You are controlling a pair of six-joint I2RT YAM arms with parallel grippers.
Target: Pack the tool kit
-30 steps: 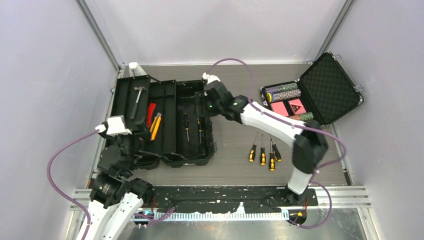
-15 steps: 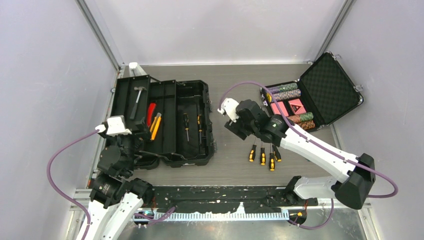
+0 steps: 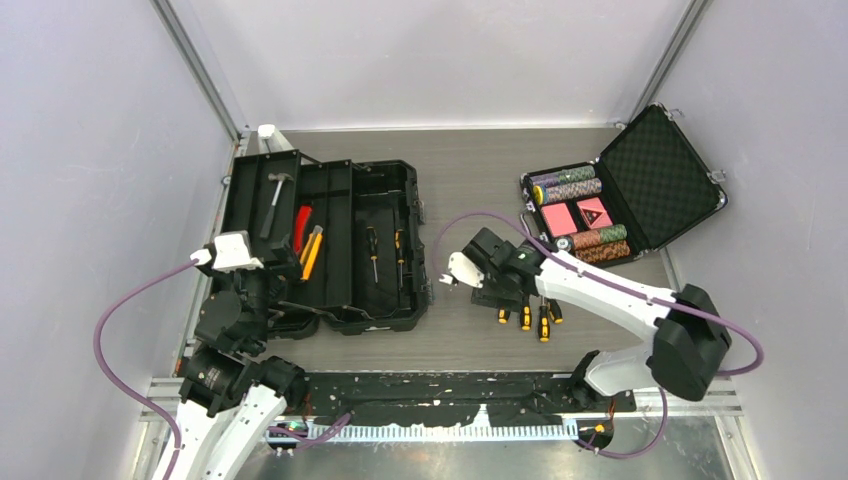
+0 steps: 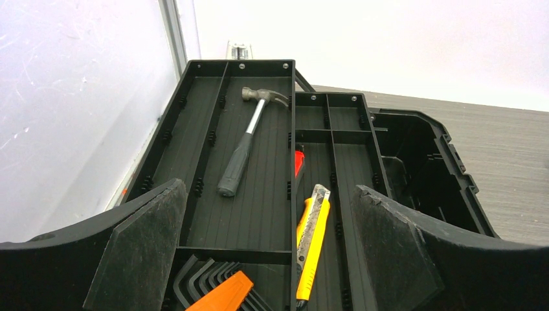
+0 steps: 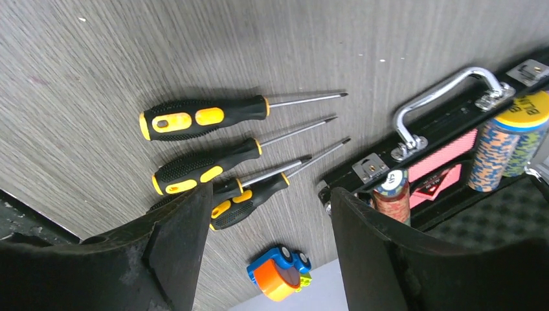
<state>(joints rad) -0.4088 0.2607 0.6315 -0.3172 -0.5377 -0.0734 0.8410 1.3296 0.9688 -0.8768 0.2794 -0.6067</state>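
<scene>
Screwdrivers point(image 5: 207, 163) lie just under the right gripper point(image 5: 270, 194), their long way running across its gap. Its fingers point(image 5: 175, 253) are spread wide, holding nothing. The left gripper point(image 4: 268, 189) is far off.

The toolbox point(image 4: 249, 220) is matt black ribbed plastic. The hammer point(image 4: 245, 146) has a shiny metal head. The screwdrivers point(image 5: 207, 162) have textured rubbery grips. The bench point(image 5: 129, 52) is matt grey woodgrain.
</scene>
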